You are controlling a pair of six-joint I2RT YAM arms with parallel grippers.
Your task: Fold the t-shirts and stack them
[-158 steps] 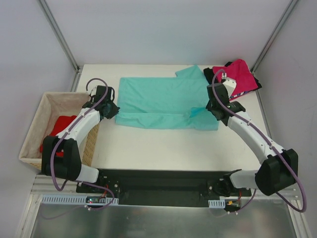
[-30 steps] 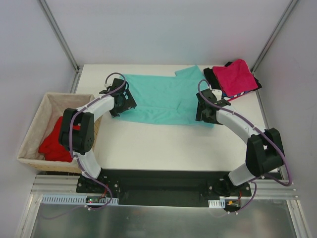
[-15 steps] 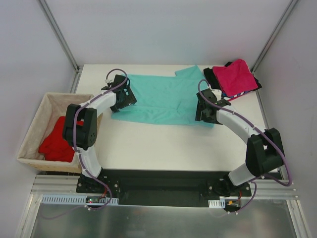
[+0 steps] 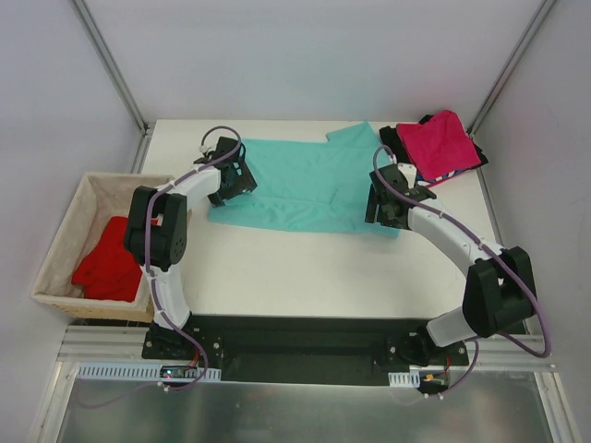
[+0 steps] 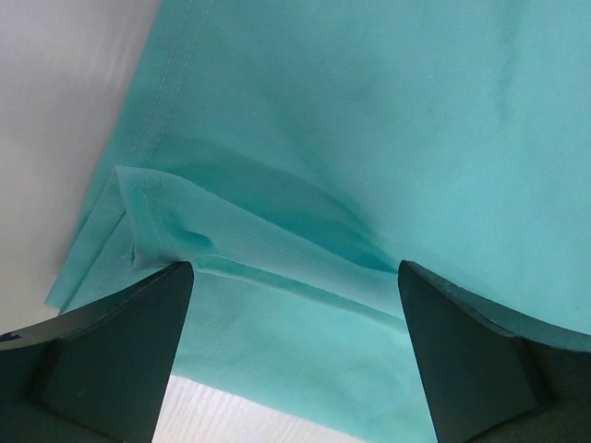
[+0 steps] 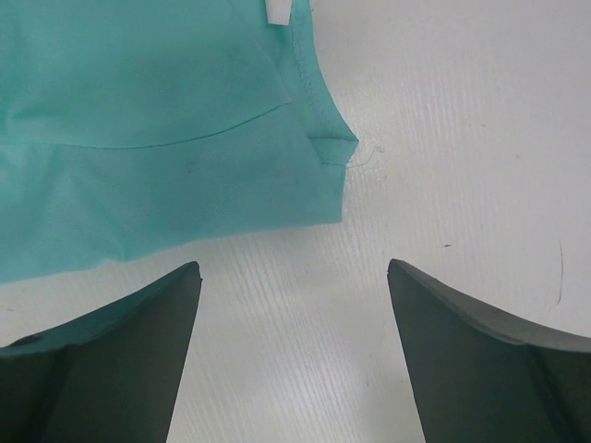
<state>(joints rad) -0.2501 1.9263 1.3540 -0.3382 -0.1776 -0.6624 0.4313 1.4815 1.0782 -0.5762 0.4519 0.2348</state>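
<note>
teal shirt (image 4: pixel 295 185): spread flat across the upper middle of the table (image 4: pixel 305 277), between the two grippers. Its near edge is folded up into a band, and one sleeve pokes out at its upper right.
left gripper (image 4: pixel 231 175): low over the shirt's left edge, upper left of the top view; jaws wide, gripping nothing.
left wrist view: both dark fingers (image 5: pixel 120 351) sit in the bottom corners, with a doubled, stitched fold of teal cloth lying between them. Bare table shows at the far left and along the bottom.
right gripper (image 4: pixel 383 205): at the shirt's near right corner, right of centre in the top view; jaws wide, gripping nothing.
right wrist view: the fingers (image 6: pixel 102 360) frame bare white table. The shirt's hemmed corner fills the upper left, beyond the fingertips and apart from them. A small white tab (image 6: pixel 275 9) lies on the cloth at the top edge.
pink shirt (image 4: pixel 445 140): folded, on top of a pile at the table's upper right corner.
black shirt (image 4: pixel 391 138): under the pink one, showing at its left and far sides.
striped shirt (image 4: pixel 441 176): only a thin sliver shows under the pink one's near edge.
red shirt (image 4: pixel 103 263): crumpled inside the basket (image 4: pixel 60 221), at the left of the frame.
basket: just off the table's left edge.
</note>
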